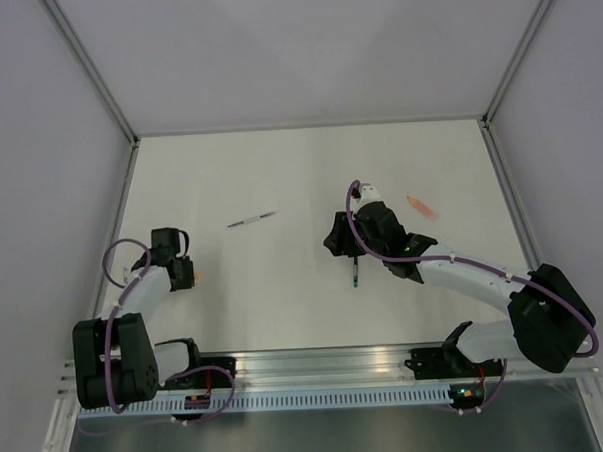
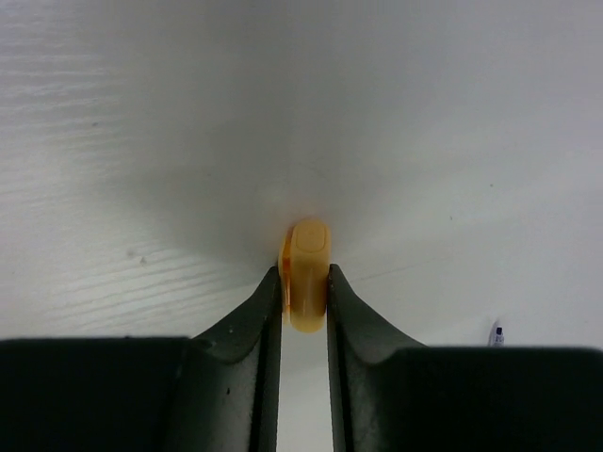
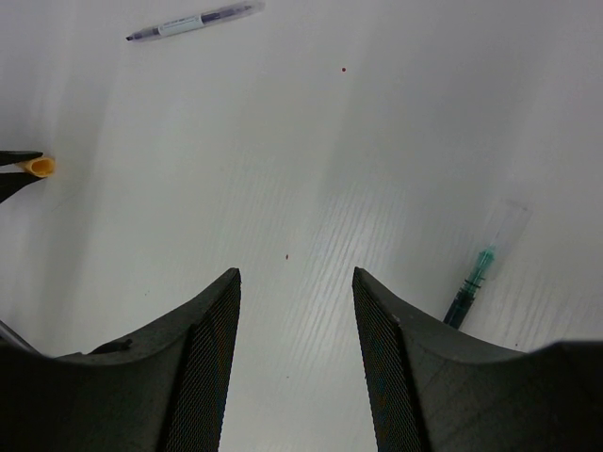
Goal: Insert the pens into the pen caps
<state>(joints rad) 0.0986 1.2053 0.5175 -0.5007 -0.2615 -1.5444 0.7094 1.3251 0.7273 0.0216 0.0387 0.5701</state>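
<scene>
My left gripper (image 2: 304,282) is shut on the yellow-orange cap (image 2: 306,271) and holds it just above the table; from the top it (image 1: 188,273) sits at the left with the cap (image 1: 197,277) at its tip. My right gripper (image 3: 296,282) is open and empty over bare table, mid-table in the top view (image 1: 336,242). The dark green pen (image 3: 469,290) lies just right of its fingers, also seen from the top (image 1: 355,275). The silver-grey pen (image 1: 251,219) lies between the arms. The pink-orange marker (image 1: 421,206) lies behind the right arm. Grey and green caps do not show.
The white table (image 1: 279,167) is walled at the back and both sides. The silver-grey pen (image 3: 193,21) shows at the top of the right wrist view, and the cap in the left fingers (image 3: 40,167) at its left edge.
</scene>
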